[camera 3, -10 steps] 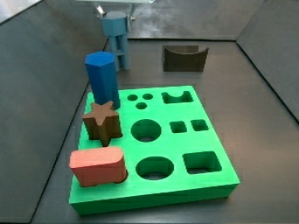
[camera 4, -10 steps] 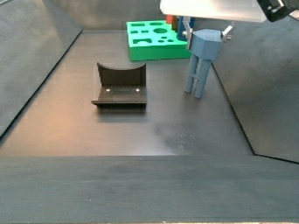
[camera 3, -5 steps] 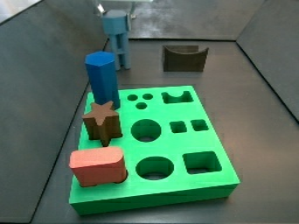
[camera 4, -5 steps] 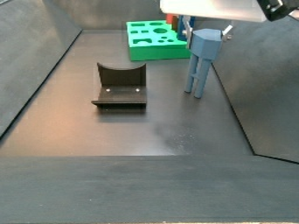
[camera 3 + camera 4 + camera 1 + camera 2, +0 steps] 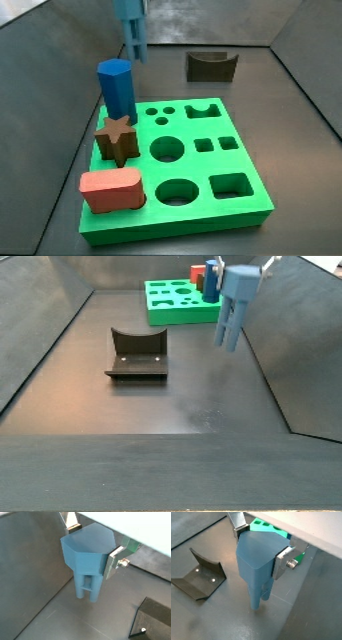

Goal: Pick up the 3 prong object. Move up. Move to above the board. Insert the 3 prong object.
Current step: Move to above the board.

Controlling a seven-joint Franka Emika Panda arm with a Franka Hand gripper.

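My gripper (image 5: 93, 544) is shut on the blocky head of the pale steel-blue 3 prong object (image 5: 83, 557), one silver finger on each side; both wrist views show this (image 5: 254, 567). The piece hangs upright with its legs pointing down, clear of the dark floor. In a side view it hangs high (image 5: 238, 296), beside and in front of the green board (image 5: 171, 304). In a side view it is at the far top edge (image 5: 130, 25), well behind the board (image 5: 201, 165). The gripper body is cut off by the top edge in both side views.
On the board's left side stand a dark blue hexagonal pillar (image 5: 116, 88), a brown star (image 5: 116, 138) and a red block (image 5: 111, 190). The dark fixture (image 5: 136, 353) stands on the floor; it also shows in a side view (image 5: 210, 65). Grey walls enclose the floor.
The gripper has risen with the 3 prong object in it. The legs have left the floor and the piece now hangs higher in both side views.
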